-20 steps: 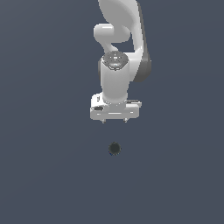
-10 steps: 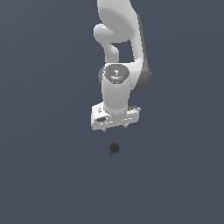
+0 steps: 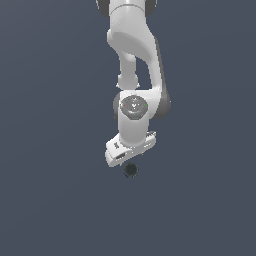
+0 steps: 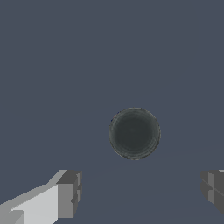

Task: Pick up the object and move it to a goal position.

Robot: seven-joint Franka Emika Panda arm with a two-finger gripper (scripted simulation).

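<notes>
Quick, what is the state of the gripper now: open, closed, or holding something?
Gripper: open and empty; the small near-black round ball lies apart from both fingers.

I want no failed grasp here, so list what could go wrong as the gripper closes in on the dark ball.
1. The ball is round, so if one of the open fingers touches it first, it may roll away.
2. In the wrist view the ball lies ahead of the fingertips, not between them; closing now would likely miss.
3. In the exterior view the gripper looks tilted, which may make contact uneven.
</notes>
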